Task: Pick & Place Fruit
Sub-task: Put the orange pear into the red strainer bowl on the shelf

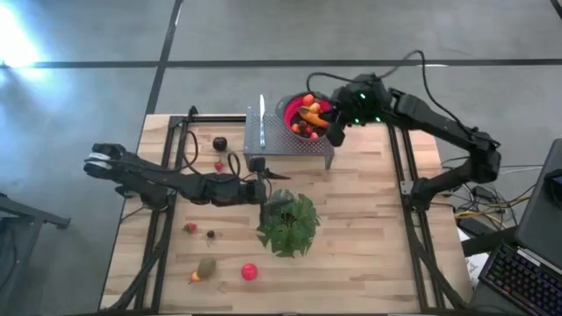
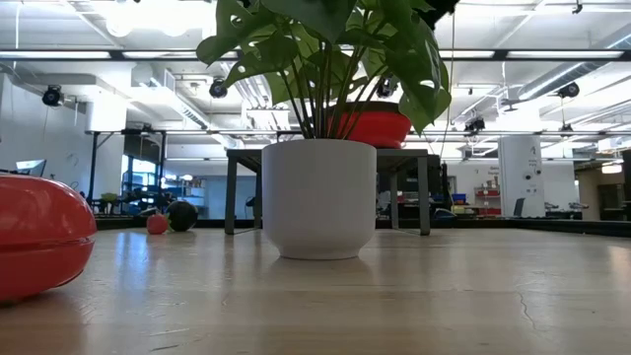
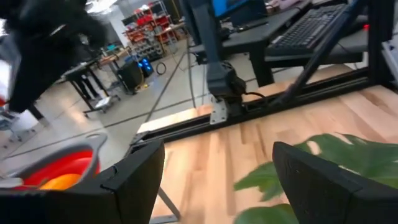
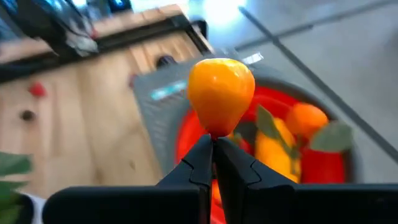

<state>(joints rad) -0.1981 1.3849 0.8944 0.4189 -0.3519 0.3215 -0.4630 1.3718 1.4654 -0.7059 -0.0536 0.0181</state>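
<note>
My right gripper (image 1: 333,130) hovers over the red bowl (image 1: 292,105), which sits on a perforated metal stand (image 1: 290,140) and holds several fruits (image 4: 298,124). It is shut on a yellow-orange fruit (image 4: 221,90). My left gripper (image 1: 262,189) is open and empty, level above the table between the stand and the plant (image 1: 288,224). Loose fruits lie on the table's left part: a dark purple one (image 1: 219,143), small red ones (image 1: 219,165) (image 1: 190,227), an olive-green piece (image 1: 205,267) and a red one (image 1: 249,271). My right gripper pinches the yellow-orange fruit by its narrow end (image 4: 216,132) between the two fingertips (image 4: 200,163). The fruit's wide body sticks out beyond the fingertips. It is lifted clear, above the bowl's red inside (image 4: 186,140) and the fruits in it.
A potted leafy plant in a white pot (image 2: 317,197) stands mid-table, close to my left gripper; its leaf (image 3: 336,155) shows past the left fingers. A knife-like tool (image 1: 261,121) lies on the stand. Black rails (image 1: 399,167) run along both table sides. Bare wood lies right of the plant.
</note>
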